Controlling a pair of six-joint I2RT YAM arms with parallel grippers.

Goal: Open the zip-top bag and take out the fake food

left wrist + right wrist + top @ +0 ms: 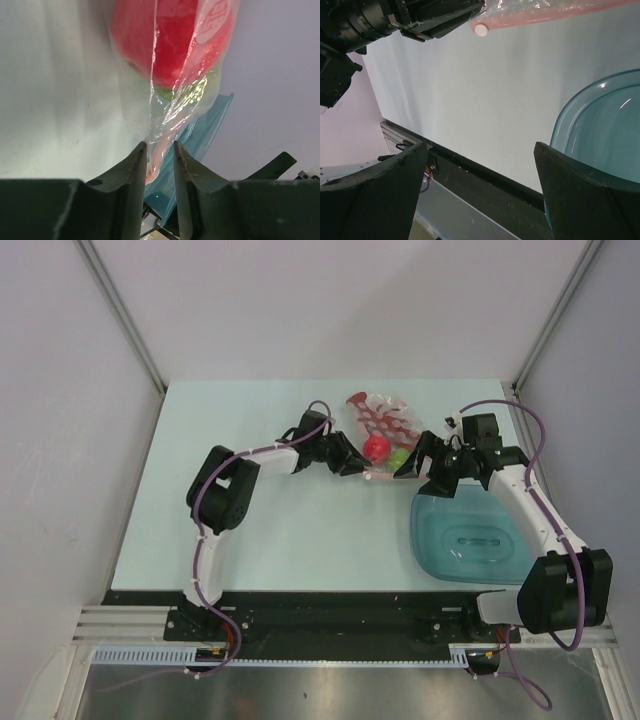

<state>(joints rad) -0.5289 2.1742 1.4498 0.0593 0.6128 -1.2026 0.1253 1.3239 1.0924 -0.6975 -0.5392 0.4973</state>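
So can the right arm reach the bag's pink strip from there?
Probably yes. The right gripper is open beside the zip-top bag, and nothing stands between it and the pink zip strip; the left gripper pinches just one end.

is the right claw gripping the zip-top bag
No, the right claw stands wide open with nothing in it, and the zip-top bag lies apart, beyond it.

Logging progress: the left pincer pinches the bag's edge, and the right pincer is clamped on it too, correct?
No. The right pincer is open and holds nothing, as the right wrist view shows. The left pincer does pinch the edge of the bag.
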